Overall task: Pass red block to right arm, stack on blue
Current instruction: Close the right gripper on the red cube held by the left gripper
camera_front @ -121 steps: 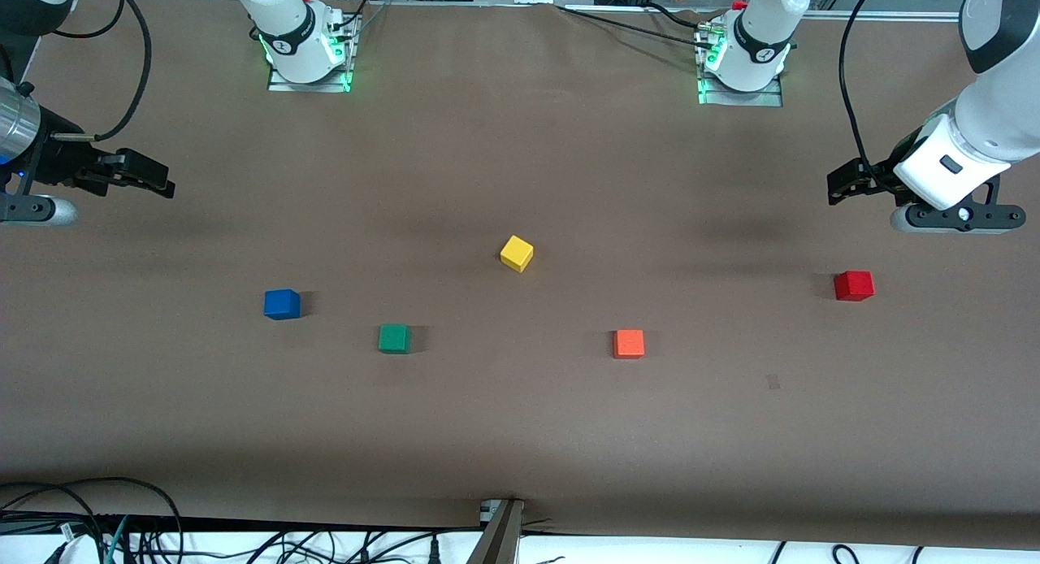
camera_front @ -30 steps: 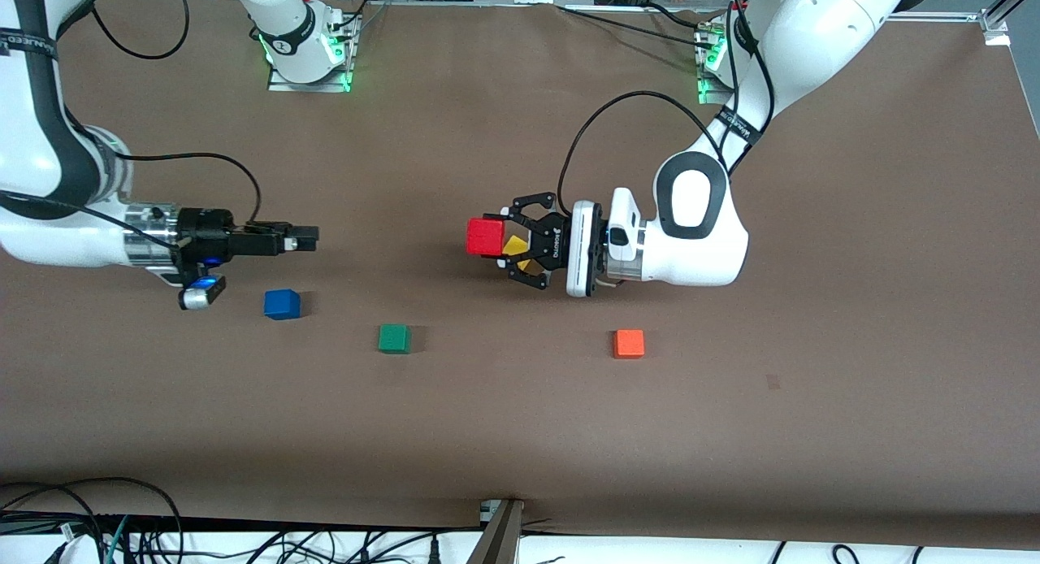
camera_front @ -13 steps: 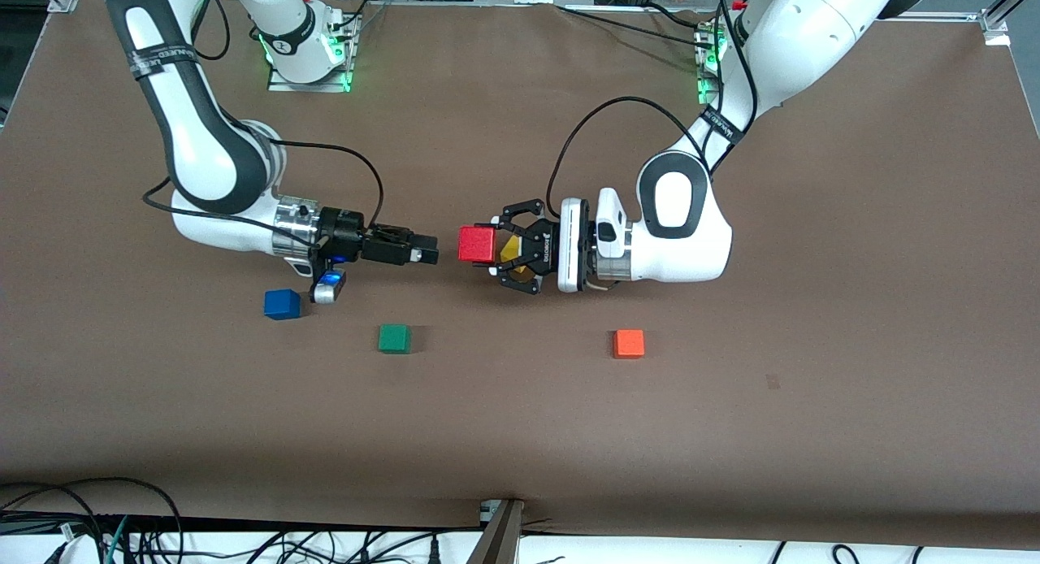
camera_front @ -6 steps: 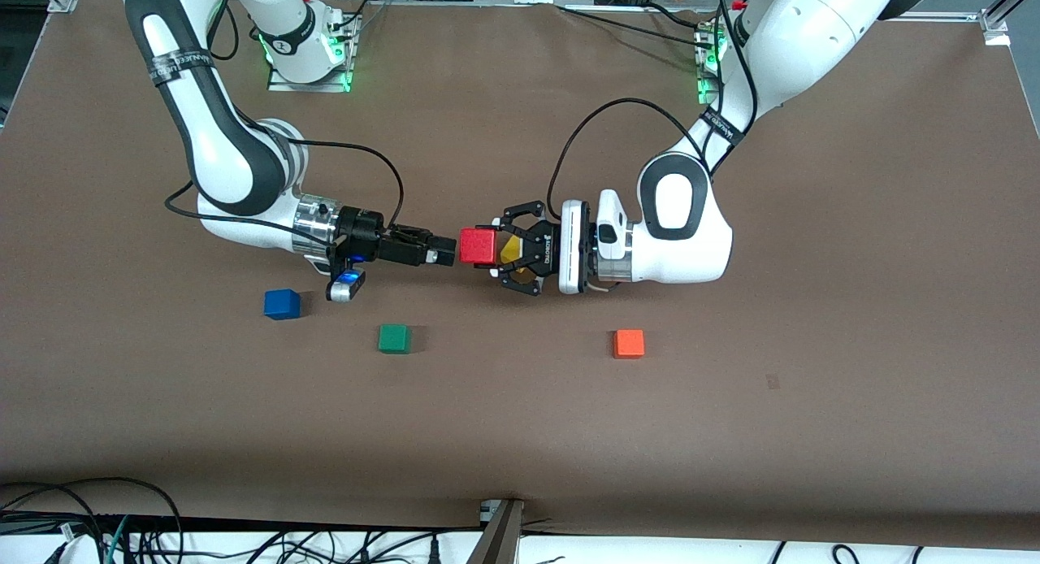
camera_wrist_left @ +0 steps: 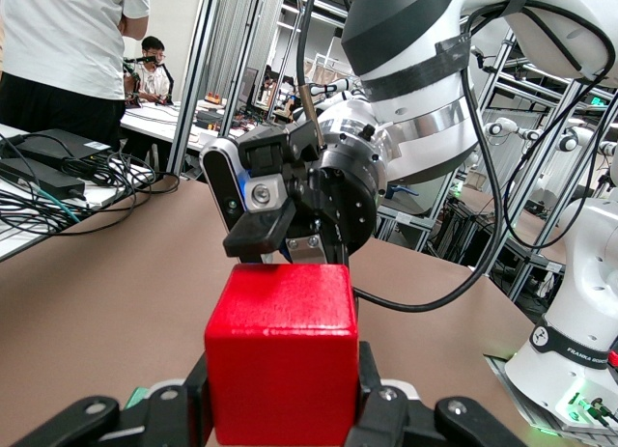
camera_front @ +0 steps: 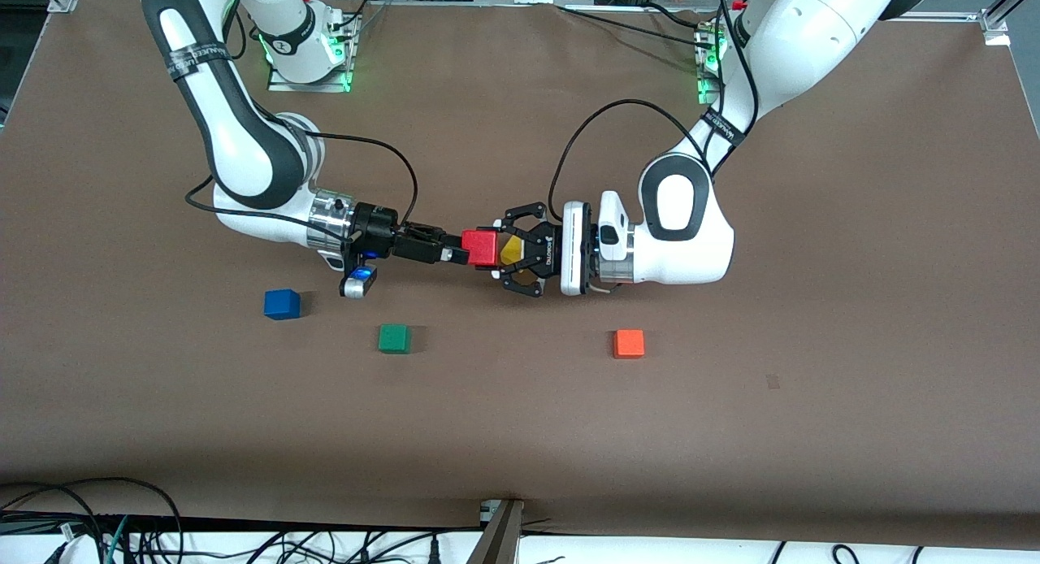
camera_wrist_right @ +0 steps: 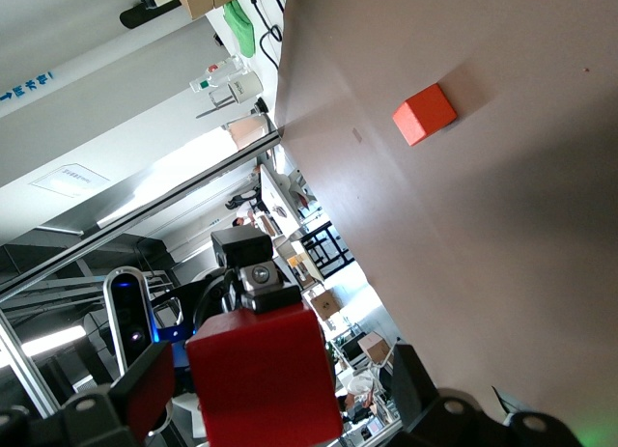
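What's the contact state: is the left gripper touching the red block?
Touching. The left wrist view shows the left gripper's black fingers pressed against both sides of the red block, with no gap.

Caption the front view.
Mid-air handover: left gripper holds the red block, open right gripper closing in on it.

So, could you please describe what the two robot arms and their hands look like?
Both arms are glossy white with black joint bands and black cables looping along them. The right arm ends in a shiny silver wrist cylinder, a slim black hand and a small blue-lit silver attachment. The left arm ends in a white disc flange and a wide black hand with linkage fingers.
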`<state>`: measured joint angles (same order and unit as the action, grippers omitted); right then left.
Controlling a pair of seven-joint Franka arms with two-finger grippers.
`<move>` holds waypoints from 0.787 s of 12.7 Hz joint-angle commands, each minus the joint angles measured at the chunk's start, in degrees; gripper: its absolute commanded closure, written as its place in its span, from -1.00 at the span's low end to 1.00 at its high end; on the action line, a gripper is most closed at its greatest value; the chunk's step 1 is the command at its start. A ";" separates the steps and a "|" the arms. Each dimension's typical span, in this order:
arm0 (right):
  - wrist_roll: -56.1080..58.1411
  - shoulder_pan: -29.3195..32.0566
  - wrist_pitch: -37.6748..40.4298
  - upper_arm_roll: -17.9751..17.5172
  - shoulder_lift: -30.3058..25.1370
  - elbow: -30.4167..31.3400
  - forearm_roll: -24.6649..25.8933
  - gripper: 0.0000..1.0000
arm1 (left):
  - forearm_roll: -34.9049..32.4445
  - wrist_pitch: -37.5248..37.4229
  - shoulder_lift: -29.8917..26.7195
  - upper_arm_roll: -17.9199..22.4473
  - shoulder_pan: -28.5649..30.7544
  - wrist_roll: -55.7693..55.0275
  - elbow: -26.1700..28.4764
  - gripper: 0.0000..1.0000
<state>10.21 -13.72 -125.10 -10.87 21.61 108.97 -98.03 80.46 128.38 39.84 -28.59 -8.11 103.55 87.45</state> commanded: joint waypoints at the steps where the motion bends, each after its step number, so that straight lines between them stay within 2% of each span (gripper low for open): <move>1: 1.39 -1.04 -1.38 0.06 0.36 -1.13 -2.43 -0.95 | 2.07 0.11 0.68 0.02 -0.33 1.66 -1.32 0.52; 2: 1.39 -1.14 -1.73 0.06 0.45 -1.30 -2.43 -0.82 | 2.07 0.11 0.68 0.02 -0.33 1.66 -1.32 0.52; 3: 1.30 -1.14 -2.08 0.06 0.80 -1.39 -2.52 -0.60 | 2.07 0.03 0.68 0.02 -0.24 1.66 -1.32 0.52; 7: 1.30 -1.14 -2.00 0.06 0.80 -1.57 -2.70 0.35 | 2.07 0.02 0.68 0.02 -0.24 1.66 -1.32 0.52; 8: 1.30 -1.14 -1.99 0.06 0.80 -1.83 -2.70 0.60 | 2.07 0.02 0.59 0.02 -0.24 1.66 -1.32 0.47; 9: 1.13 -1.14 -1.91 0.06 0.80 -1.83 -2.70 0.84 | 2.16 0.02 0.59 0.02 -0.24 1.66 -1.32 0.03; 10: 0.95 -0.96 -1.65 0.06 0.80 -2.27 -2.61 1.00 | 1.73 0.02 0.59 0.02 -0.15 1.92 -1.32 -0.99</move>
<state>11.27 -14.29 -126.50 -10.82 21.76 108.10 -99.09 81.00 128.28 40.10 -28.52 -8.06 103.25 87.31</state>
